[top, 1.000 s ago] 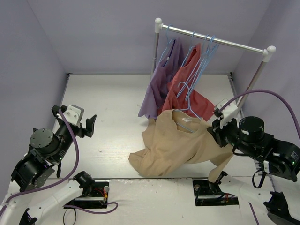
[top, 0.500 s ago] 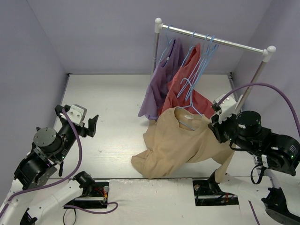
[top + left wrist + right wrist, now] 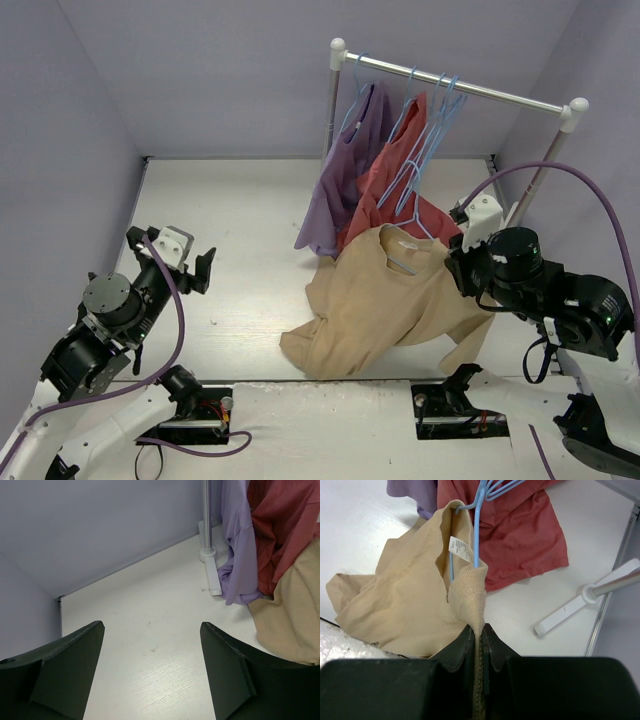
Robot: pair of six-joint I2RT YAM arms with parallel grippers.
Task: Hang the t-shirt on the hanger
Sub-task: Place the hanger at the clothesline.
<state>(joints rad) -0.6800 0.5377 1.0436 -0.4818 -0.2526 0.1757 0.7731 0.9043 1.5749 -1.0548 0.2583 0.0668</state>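
While the wrinkled tan fabric t-shirt (image 3: 405, 605) is clamped by the jaws of the right gripper (image 3: 479, 630), the thin light-blue wire hanger (image 3: 476, 540) is seen straight ahead, inside its neckline.

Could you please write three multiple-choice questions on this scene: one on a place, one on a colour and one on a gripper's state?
1. Where is the hanger?
A) in the neck opening of the t-shirt
B) lying flat, apart from any shirt
C) hung on the wall

2. What colour is the shirt on the rack beside the purple shirt?
A) green
B) red
C) black

3. What is the right gripper doing?
A) wide open and empty
B) shut on the t-shirt
C) out of view

Answers:
1 A, the right wrist view shows the blue wire running into the collar.
2 B, the red shirt hangs next to the purple one.
3 B, its fingers pinch a fold of tan fabric.
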